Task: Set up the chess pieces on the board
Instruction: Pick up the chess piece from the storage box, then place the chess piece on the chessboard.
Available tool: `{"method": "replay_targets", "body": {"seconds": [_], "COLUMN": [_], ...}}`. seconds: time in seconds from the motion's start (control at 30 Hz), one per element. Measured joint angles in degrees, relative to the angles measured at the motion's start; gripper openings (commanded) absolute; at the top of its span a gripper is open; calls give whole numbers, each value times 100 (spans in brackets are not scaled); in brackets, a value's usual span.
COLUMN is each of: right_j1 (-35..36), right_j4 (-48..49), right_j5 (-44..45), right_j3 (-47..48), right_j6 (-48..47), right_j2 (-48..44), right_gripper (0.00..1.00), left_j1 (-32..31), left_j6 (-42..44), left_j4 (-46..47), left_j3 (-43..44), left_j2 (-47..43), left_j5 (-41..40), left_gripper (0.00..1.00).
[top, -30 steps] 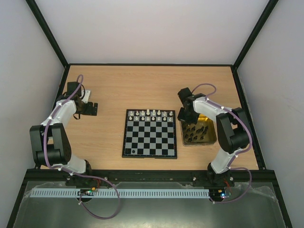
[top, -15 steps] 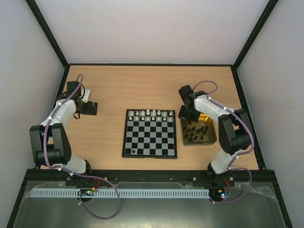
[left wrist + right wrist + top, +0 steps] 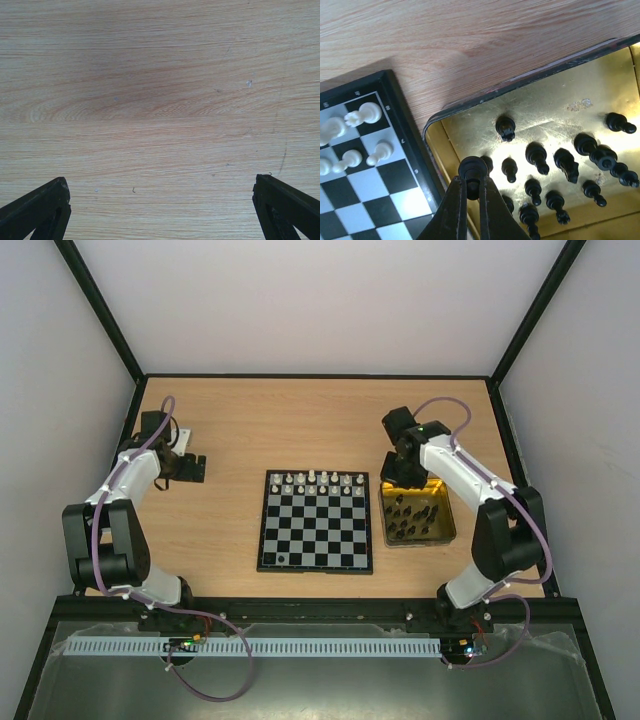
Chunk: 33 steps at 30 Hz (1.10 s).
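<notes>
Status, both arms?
Right gripper shut on black piece over gold tray. Left gripper open over table. White pieces on board, far rows. Path there clear.

Smooth, matt wood grain across the tabletop [image 3: 160,100], marked by a few fine scratches. Mirror-bright gold metal in the tray [image 3: 555,115], scuffed in spots, under glossy, plastic-looking black chess pieces [image 3: 536,155]. Satin black and silvery checks on the board [image 3: 395,175], smooth cream chess pieces [image 3: 365,114] there, dull black on the right pincer [image 3: 472,179].
</notes>
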Motion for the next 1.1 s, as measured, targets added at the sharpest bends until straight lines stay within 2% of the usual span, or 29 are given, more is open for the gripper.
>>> {"method": "replay_targets", "body": {"seconds": [0.17,0.3,0.53,0.8,1.1], "right_j1": [98,474,1589,3279,4308], "right_j4": [-321,-511,-619,-533,-372], "right_j5": [-66,-101,-197,-334,-402], "right_j3": [238,498,562,586,979], "right_j6": [-17,9,380,1023,1392], "right_j2": [-267,-393,-417,-133,658], "right_gripper": [2,2,2,2,2], "left_j1": [0,-13,-61,-94,-98], "left_j6": [-9,-20,-61,-118,-118], "left_j4": [0,0,-2,0,0], "left_j3": [0,0,0,0,0], "left_j2": [0,0,0,0,0], "left_j5": [20,59,72,96,107], "left_gripper": [99,99,99,99,99]}}
